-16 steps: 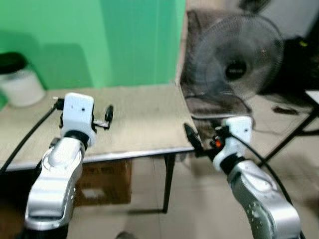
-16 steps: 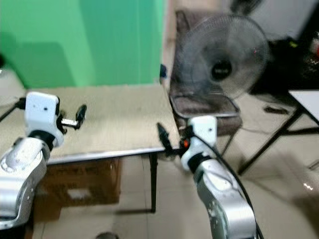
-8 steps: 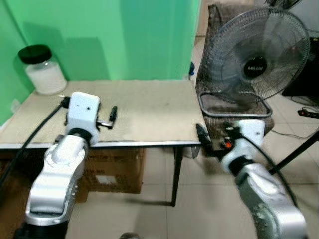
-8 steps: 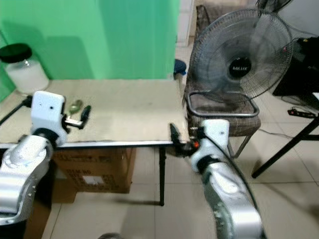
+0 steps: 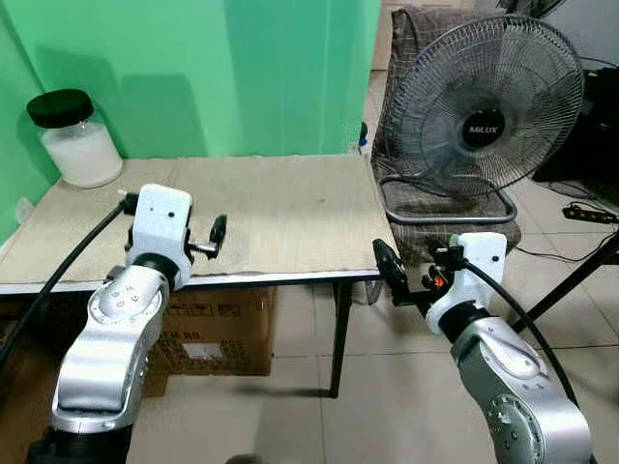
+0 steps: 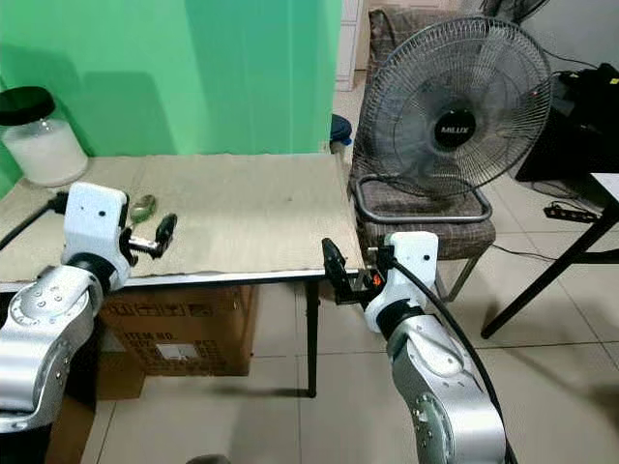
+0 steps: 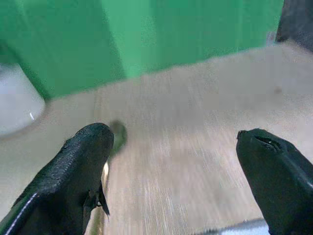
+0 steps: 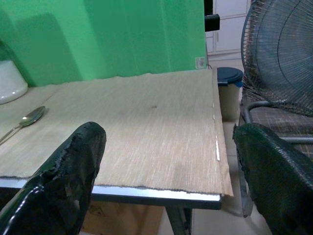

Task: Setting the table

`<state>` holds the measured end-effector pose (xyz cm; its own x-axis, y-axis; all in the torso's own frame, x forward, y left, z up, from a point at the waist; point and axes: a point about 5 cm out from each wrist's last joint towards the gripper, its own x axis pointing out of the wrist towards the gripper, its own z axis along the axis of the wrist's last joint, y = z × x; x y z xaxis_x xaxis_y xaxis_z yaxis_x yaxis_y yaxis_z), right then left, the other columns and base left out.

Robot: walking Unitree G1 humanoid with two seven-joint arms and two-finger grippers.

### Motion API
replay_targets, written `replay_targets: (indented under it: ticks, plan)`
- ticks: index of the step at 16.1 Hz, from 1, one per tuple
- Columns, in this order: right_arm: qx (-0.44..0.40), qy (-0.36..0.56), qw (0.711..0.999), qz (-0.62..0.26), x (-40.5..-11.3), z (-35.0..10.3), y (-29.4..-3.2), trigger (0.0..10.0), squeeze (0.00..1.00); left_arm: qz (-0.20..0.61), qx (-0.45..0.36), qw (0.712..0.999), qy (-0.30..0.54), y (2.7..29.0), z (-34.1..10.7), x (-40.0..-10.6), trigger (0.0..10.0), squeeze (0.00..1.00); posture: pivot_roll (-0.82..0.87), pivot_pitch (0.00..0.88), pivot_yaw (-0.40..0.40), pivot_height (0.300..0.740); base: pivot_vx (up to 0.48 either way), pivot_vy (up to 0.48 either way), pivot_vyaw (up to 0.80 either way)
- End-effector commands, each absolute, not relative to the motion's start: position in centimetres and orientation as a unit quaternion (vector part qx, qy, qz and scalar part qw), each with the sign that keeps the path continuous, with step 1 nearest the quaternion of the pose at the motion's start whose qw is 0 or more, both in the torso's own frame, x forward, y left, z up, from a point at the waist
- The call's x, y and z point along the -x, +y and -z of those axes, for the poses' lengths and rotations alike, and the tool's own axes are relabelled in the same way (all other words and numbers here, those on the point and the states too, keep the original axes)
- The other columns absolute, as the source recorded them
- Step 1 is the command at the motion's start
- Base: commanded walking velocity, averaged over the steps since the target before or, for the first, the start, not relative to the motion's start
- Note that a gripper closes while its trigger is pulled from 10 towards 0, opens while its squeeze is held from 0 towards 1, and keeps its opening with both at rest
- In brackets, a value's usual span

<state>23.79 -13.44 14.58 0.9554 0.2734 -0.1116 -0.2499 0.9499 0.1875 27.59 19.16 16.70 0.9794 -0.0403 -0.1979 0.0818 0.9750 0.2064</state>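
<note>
A metal spoon [image 8: 30, 116] lies on the beige mat covering the table [image 5: 290, 208], near its left side; its bowl shows beside my left arm [image 6: 145, 205]. My left gripper [image 5: 215, 235] hovers low over the table's front left part, right at the spoon. It is open and holds nothing [image 7: 173, 142]. My right gripper [image 5: 392, 273] hangs open and holds nothing [image 8: 168, 142]. It is off the table's front right corner, level with the edge and pointing back across the mat.
A glass jar [image 5: 73, 140] with a black lid stands at the table's back left against the green wall. A large standing fan [image 5: 484, 106] and a chair are close on the right. A cardboard box [image 5: 208, 333] sits under the table. Another table's leg [image 5: 571, 280] is at far right.
The whole picture has shifted and sharpened as the camera moved and steadied. Both arms keep the same stance with the grippers open.
</note>
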Motion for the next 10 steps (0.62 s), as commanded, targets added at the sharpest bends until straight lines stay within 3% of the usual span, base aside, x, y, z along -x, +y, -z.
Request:
replay_targets:
  ticks: [1,3,4,5,6,7,10]
  plan:
    - [-0.087,0.077,0.984,-0.136,-24.0,-14.4,-13.4,10.0,0.00,0.029,-0.101,0.989,0.109,19.8,-16.8,-28.1,10.0,1.00,0.08,0.000,-0.001,0.740,0.000,0.000,0.00]
    - [-0.069,0.090,0.980,-0.166,-24.0,-14.4,-13.2,10.0,0.00,0.008,-0.124,0.982,0.145,21.6,-16.4,-29.4,10.0,1.00,0.08,0.000,-0.007,0.740,0.000,0.000,0.00]
    - [-0.051,0.100,0.972,-0.206,-24.0,-14.5,-12.7,10.0,0.00,-0.026,-0.140,0.974,0.177,23.9,-16.0,-30.6,10.0,0.92,0.08,0.000,-0.007,0.740,0.000,0.000,0.00]
    - [-0.036,0.098,0.967,-0.232,-24.1,-14.7,-12.2,10.0,0.00,-0.032,-0.129,0.973,0.189,24.9,-15.8,-31.2,10.0,0.56,0.07,0.000,-0.005,0.740,0.000,0.000,0.00]
    - [-0.028,0.097,0.962,-0.253,-24.0,-14.9,-11.9,10.0,0.00,-0.024,-0.119,0.973,0.198,25.3,-15.7,-31.5,10.0,0.09,0.07,0.000,-0.007,0.740,0.000,0.000,0.00]
    - [-0.015,0.095,0.952,-0.291,-24.0,-15.1,-11.3,10.0,0.00,-0.017,-0.111,0.971,0.211,25.9,-15.4,-32.0,10.0,0.00,0.07,0.000,-0.008,0.740,0.000,0.000,0.00]
    - [0.054,0.073,0.912,-0.401,-23.9,-15.9,-9.7,10.0,0.00,-0.011,-0.054,0.967,0.250,28.0,-14.3,-34.2,10.0,0.00,0.06,0.000,-0.025,0.740,0.000,0.000,0.00]
